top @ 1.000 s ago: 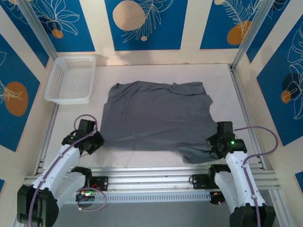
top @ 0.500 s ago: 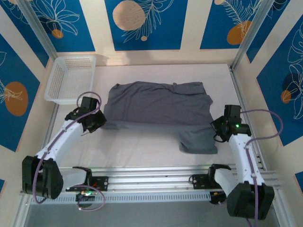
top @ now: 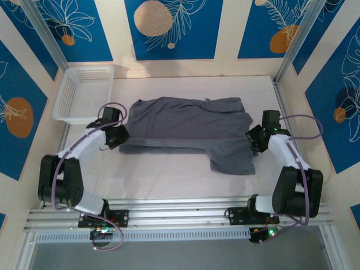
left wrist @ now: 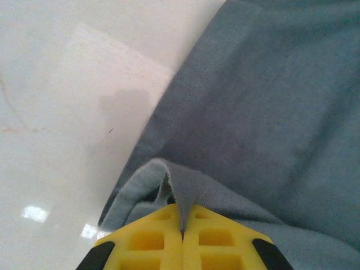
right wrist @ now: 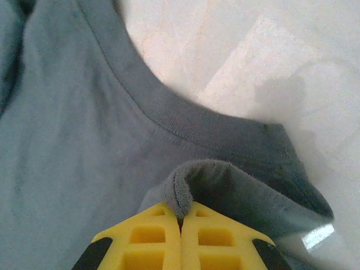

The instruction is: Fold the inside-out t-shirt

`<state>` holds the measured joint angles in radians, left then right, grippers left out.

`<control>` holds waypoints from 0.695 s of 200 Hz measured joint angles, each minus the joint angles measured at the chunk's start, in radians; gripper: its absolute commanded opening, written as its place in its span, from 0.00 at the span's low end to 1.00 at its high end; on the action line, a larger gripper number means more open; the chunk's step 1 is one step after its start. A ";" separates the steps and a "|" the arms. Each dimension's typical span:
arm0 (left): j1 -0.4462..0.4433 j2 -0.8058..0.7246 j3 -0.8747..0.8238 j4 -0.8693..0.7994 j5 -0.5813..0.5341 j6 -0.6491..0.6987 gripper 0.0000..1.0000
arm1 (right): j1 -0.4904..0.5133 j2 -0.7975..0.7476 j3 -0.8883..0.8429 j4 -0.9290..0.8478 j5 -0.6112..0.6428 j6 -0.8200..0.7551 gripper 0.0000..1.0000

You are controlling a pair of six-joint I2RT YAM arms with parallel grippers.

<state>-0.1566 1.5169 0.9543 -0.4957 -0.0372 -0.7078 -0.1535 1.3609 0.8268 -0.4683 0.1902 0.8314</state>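
The slate-grey inside-out t-shirt (top: 188,126) lies in the middle of the table, its near edge doubled back over itself, with one flap (top: 232,157) hanging toward me on the right. My left gripper (top: 119,136) is shut on the shirt's left edge; in the left wrist view its yellow fingers (left wrist: 152,242) pinch a raised ridge of grey cloth (left wrist: 185,194). My right gripper (top: 254,138) is shut on the right edge; the right wrist view shows a rolled hem (right wrist: 188,188) clamped between the yellow fingers (right wrist: 219,242), with the curved neckline band (right wrist: 169,115) just beyond.
A white mesh basket (top: 84,94) stands at the back left corner of the table. Blue-and-cream patterned walls close the table on three sides, and a metal rail (top: 180,211) runs along the near edge.
Both arms have carried the shirt's near edge away from me, from the front of the table toward the middle, folding the lower part up over the rest.
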 measured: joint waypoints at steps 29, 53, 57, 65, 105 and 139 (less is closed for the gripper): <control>0.001 0.119 0.026 0.036 0.007 0.029 0.20 | -0.005 0.112 0.016 0.031 0.000 -0.024 0.36; 0.003 0.142 0.045 0.035 0.002 0.040 0.51 | -0.016 0.138 0.050 0.000 0.002 -0.062 0.50; 0.003 0.138 0.049 0.032 0.000 0.056 0.54 | -0.020 0.133 0.056 -0.009 0.005 -0.058 0.52; 0.004 0.127 0.054 0.030 -0.007 0.057 0.58 | -0.027 0.119 0.064 -0.024 0.011 -0.062 0.53; 0.005 -0.092 0.018 0.011 -0.005 0.064 0.64 | -0.098 -0.093 -0.013 -0.105 0.002 -0.042 0.53; -0.009 -0.315 -0.076 0.028 0.067 0.063 0.65 | -0.076 -0.216 -0.219 -0.172 -0.053 0.000 0.53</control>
<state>-0.1658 1.2022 0.8787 -0.4679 0.0296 -0.6449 -0.2298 1.1446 0.6075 -0.6399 0.1371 0.8310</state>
